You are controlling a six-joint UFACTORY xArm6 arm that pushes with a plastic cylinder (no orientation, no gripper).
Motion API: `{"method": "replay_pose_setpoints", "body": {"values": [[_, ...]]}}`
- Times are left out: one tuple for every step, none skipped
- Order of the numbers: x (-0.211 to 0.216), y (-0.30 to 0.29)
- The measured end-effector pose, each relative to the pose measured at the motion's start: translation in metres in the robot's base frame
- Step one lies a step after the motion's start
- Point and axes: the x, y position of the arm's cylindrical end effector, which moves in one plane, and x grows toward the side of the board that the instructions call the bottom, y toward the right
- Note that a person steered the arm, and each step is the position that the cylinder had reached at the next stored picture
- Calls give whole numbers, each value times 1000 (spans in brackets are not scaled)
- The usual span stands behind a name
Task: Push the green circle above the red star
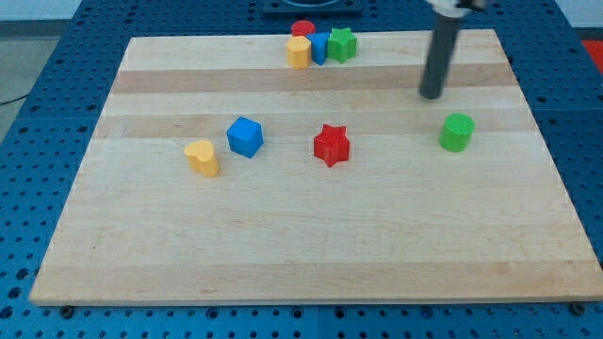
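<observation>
I have no claw on this rig, only the dark rod, so there is nothing to read as apart or together. My tip [431, 94] sits on the wooden board [283, 245] toward the view's upper right, touching no block.

The green circle [456, 132] stands just below my tip and slightly to the view's right, close but apart from it. The red star [332, 144] is well to the circle's left, near the middle of the board, at about the same height in the view. Bare wood lies between the two, and bare wood above the star up to the cluster at the top edge.

That cluster sits at the view's top, just left of centre: a red block [302, 29] at the back, shape hard to tell, with a yellow block [299, 52], a blue block [318, 46] and a green star [342, 43] packed side by side in front of it, touching or nearly so. They sit right by the board's top edge.

Left of the red star is a blue cube [245, 136], and beside it lower left a yellow heart [202, 157], the two near but apart.

The green circle has a fair margin to the board's right edge. The whole lower half of the board is open wood. The board rests on a blue perforated table [38, 113].
</observation>
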Motion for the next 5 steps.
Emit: {"method": "replay_pose_setpoints", "body": {"values": [[42, 53], [97, 63], [104, 59], [99, 47], [90, 37]]}}
